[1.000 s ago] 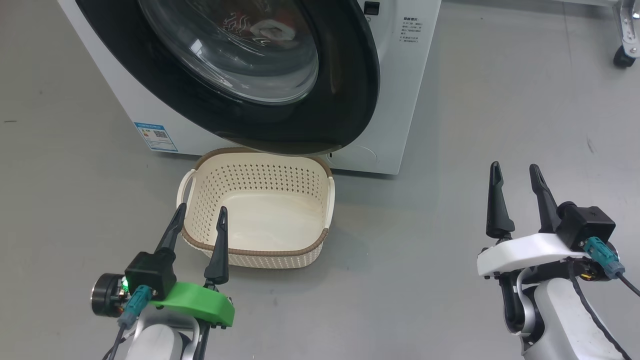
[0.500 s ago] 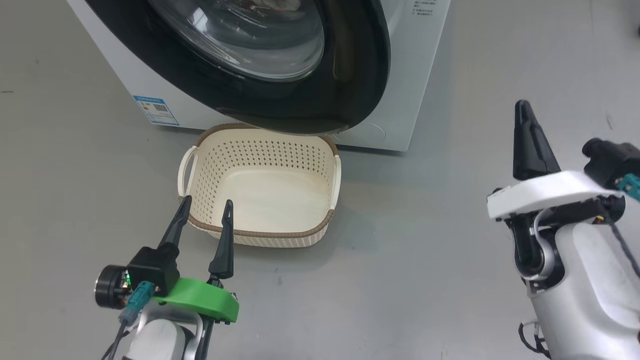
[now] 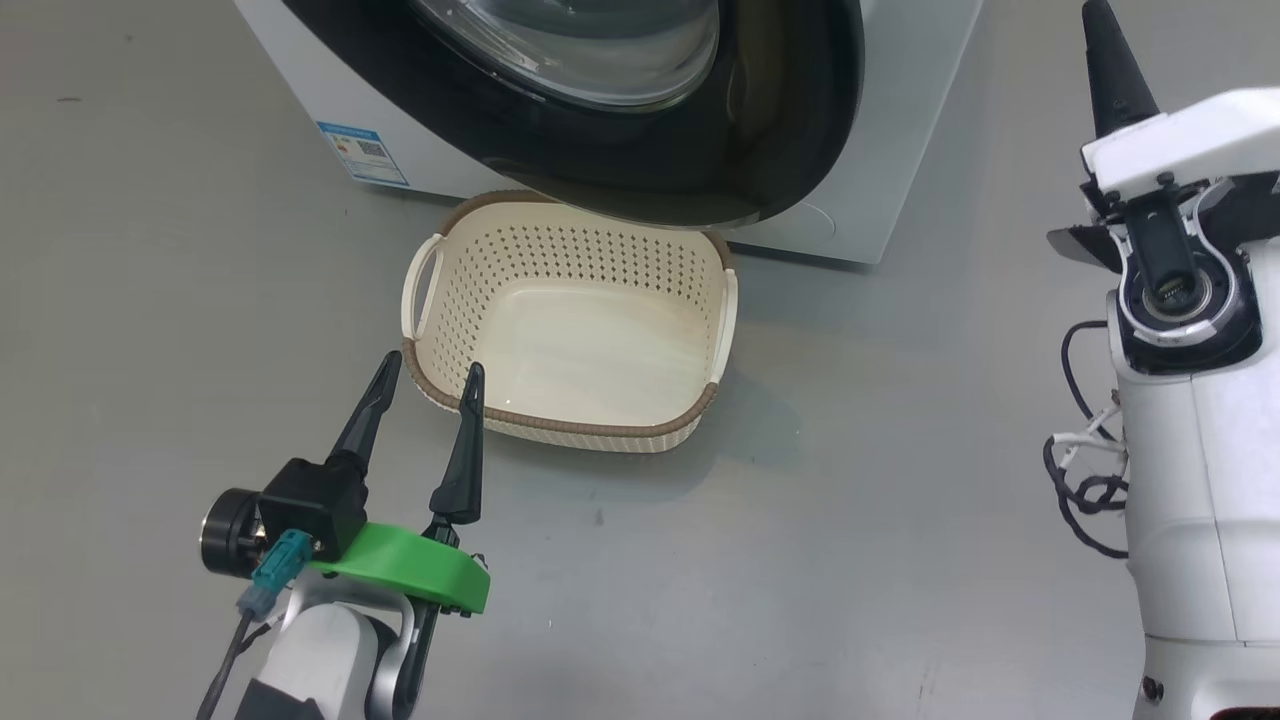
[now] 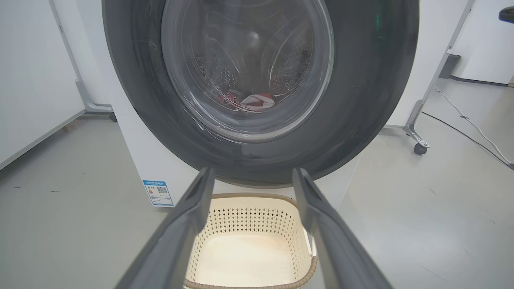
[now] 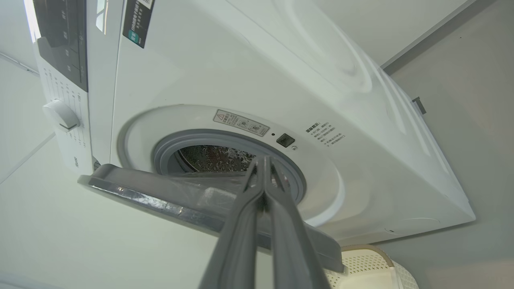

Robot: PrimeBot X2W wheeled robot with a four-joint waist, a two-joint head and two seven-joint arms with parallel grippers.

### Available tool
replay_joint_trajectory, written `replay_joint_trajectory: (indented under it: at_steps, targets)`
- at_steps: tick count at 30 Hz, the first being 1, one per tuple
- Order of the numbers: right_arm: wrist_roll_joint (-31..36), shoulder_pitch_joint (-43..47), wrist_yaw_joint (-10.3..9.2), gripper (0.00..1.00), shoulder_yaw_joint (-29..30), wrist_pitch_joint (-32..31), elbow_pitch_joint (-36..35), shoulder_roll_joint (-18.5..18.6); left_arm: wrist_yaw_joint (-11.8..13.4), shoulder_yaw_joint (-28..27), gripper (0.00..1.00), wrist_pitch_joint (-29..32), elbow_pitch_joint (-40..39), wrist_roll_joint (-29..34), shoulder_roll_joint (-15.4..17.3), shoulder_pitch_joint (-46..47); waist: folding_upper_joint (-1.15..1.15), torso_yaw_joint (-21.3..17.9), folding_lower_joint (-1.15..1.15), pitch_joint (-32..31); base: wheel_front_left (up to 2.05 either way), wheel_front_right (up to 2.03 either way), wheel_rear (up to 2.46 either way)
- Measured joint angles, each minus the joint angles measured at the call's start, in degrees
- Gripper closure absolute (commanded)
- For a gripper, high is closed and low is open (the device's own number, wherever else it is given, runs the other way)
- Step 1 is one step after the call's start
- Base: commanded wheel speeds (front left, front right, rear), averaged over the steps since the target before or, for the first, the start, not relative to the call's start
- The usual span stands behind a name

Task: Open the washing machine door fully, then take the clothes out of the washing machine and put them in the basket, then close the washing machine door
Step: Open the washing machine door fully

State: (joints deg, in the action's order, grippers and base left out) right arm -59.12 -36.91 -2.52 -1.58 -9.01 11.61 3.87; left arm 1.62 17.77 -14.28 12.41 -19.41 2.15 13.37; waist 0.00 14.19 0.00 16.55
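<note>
The washing machine (image 3: 905, 120) is the big white box you are working on. Its door (image 3: 700, 170) is only part way open. It swings out from the front of the washing machine, and behind it you can see the shiny drum (image 5: 209, 154). The basket (image 3: 560, 425) sits on the floor (image 3: 200, 250) right in front of the washing machine, under the low edge of the door, and it has nothing in it. The clothes (image 4: 253, 102) are red and white, and they lie at the bottom of the drum, inside the washing machine. Your left gripper (image 3: 434, 362) waits on the far side of the basket from the washing machine, with its two fingers spread wide, holding nothing. Here is what just changed. Your right gripper (image 5: 263, 160) was spread open a moment ago, and now its fingers are pinched tight together with nothing between them. It has also lifted up toward the front of the washing machine and points at the gap behind the door. I think you are making one thin poker to slip in there and push the door wide. The clothes have to wait until the door is open all the way.
</note>
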Motion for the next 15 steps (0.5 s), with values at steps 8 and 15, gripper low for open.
replay_joint_trajectory:
  at_steps: [8, 15]
  targets:
    - [-4.89, -8.51, -3.24, 1.0, 0.96, -6.88, 5.22, 0.0, -0.19, 0.45, 0.0, 0.0, -0.01, -0.75, -0.02, 0.98, 0.0, 2.23, 0.0, 2.02, 0.0, 0.0, 0.0]
    - [-8.35, -12.61, -4.19, 1.0, 1.04, -11.39, 11.01, 0.01, -0.19, 0.47, 0.0, 0.0, -0.01, -1.02, -0.07, 1.61, 0.0, 3.35, 0.0, 3.57, 0.0, 0.0, 0.0]
